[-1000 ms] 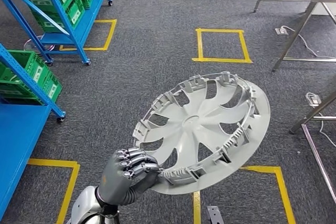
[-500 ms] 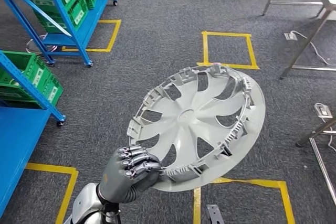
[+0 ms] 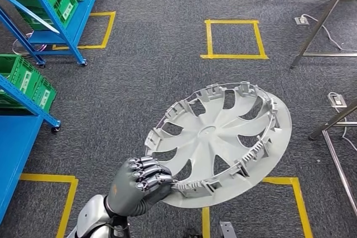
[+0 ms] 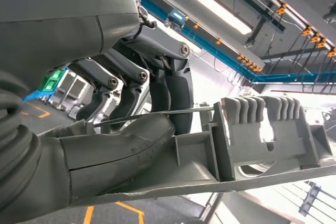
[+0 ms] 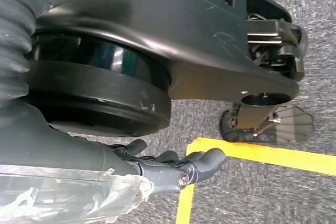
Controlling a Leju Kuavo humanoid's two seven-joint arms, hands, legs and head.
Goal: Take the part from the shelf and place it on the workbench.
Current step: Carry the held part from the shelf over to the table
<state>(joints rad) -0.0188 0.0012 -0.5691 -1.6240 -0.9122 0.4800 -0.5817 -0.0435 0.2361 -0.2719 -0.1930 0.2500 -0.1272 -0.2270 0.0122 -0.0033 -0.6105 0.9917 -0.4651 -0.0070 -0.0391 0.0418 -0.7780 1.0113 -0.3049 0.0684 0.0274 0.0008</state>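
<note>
Here, pale grey spoked wheel cover [image 3: 218, 143], clipped rim, tilted

A matt pale-grey plastic wheel cover [image 3: 218, 143], ribbed and clipped on its upturned inner face, is gripped by a left hand [image 3: 136, 187] of dull grey rubber or plastic with shiny knuckles. Beneath the cover, rough dark-grey carpet [image 3: 160, 71] is marked with smooth yellow tape [image 3: 234, 56].

Left hand [image 3: 136, 188] clenched; right hand [image 5: 174, 169] hanging, curled.
</note>
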